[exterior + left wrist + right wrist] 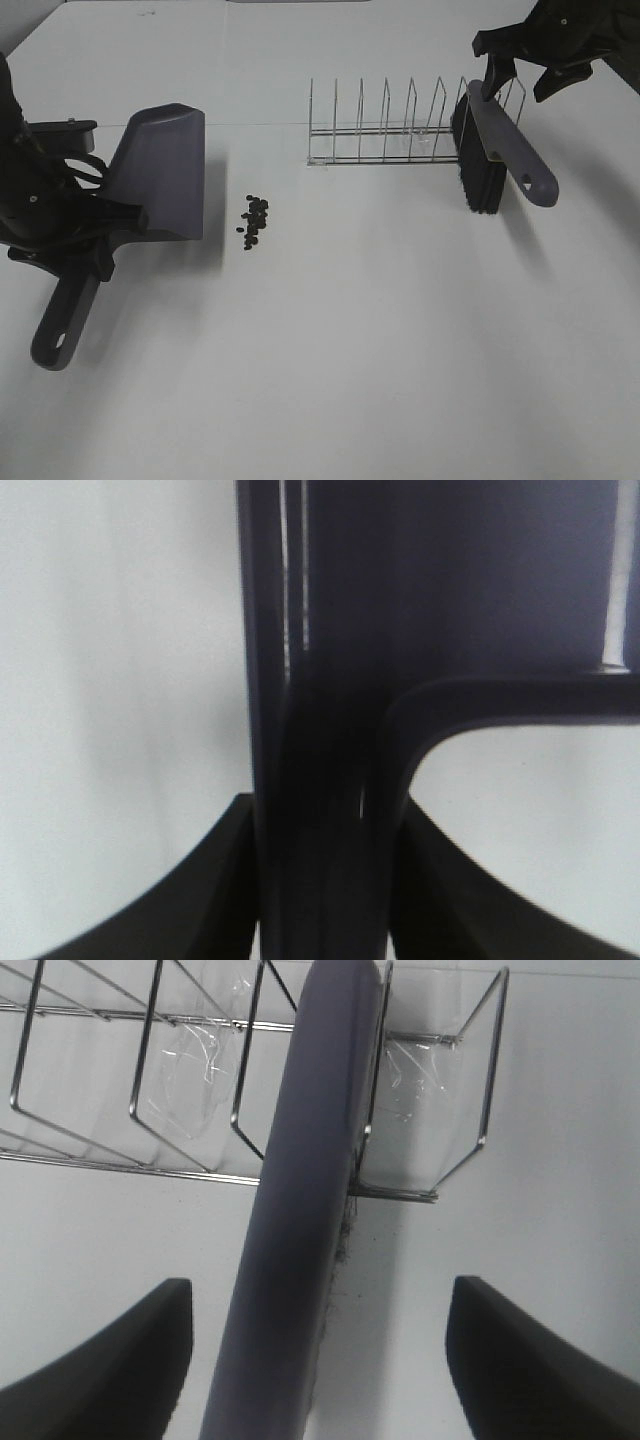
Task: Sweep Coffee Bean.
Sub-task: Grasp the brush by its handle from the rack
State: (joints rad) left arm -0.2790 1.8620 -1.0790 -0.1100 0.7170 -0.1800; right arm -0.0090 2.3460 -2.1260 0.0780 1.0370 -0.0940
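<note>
The right gripper [522, 80] is opened around the handle of the brush [500, 150] at the rack [385, 130], upper right. The coffee beans [255, 220] are found well apart to its left, just beside the dustpan [165, 170], which is clamped by the left gripper [95, 225].

Text: none legible in any view.
Dustpan [165, 170]: plain grey plastic, no mark readable.
Brush [512, 152]: plain grey handle, no mark readable.
Rack [380, 158]: bare wire, nothing printed.
Tape [195, 1060]: clear, at the foot of the Rack, no print.
Table [350, 350]: blank white surface.
</note>
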